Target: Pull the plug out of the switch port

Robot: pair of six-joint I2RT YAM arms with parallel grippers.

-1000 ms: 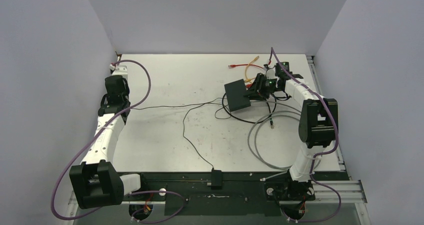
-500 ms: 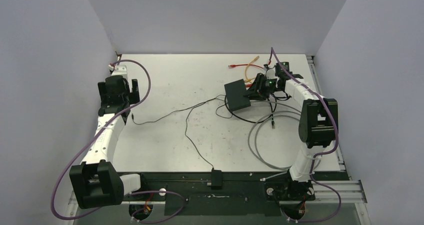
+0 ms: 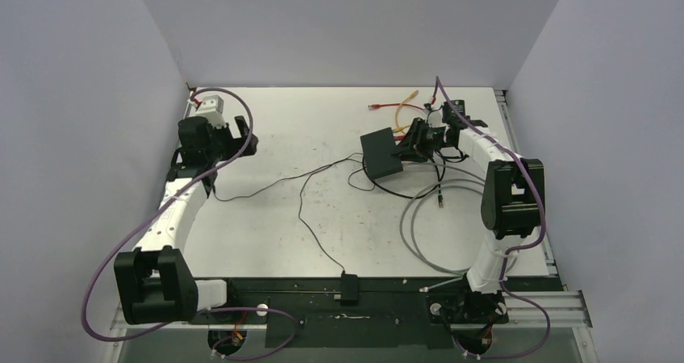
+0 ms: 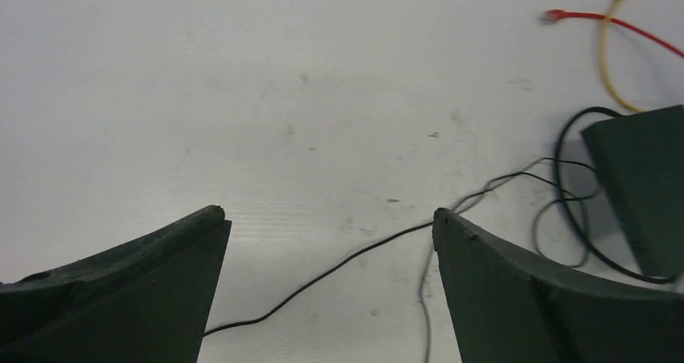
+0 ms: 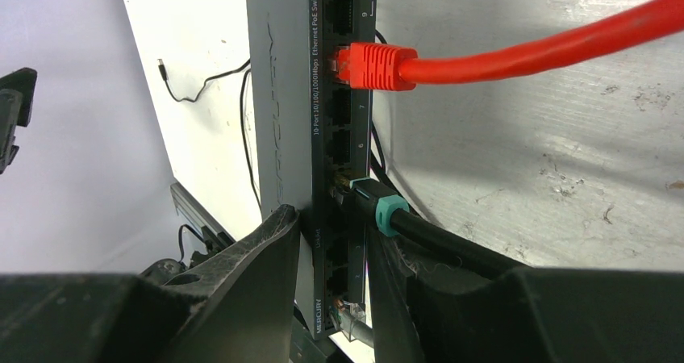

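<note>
The switch (image 3: 381, 155) is a flat black box a little right of the middle of the table, tilted up on one edge. My right gripper (image 3: 413, 141) (image 5: 331, 230) is shut on the switch (image 5: 286, 97), one finger on each flat face. In its port row sit a red plug (image 5: 375, 64), a black plug with a teal collar (image 5: 379, 210) and a clear plug (image 5: 355, 315). My left gripper (image 3: 246, 135) (image 4: 327, 214) hangs open and empty over the far left. A thin black wire (image 4: 323, 274) lies slack under it, its small end (image 3: 216, 195) loose on the table.
Red (image 3: 387, 105) and yellow (image 3: 403, 114) cables lie behind the switch. A grey cable loop (image 3: 415, 226) lies in front of the right arm. A small black block (image 3: 349, 286) on the thin wire sits at the near edge. Walls close in on three sides.
My left gripper opened and let go of the thin black wire, which went slack onto the table. The left arm then swung right. The right arm stayed put.
</note>
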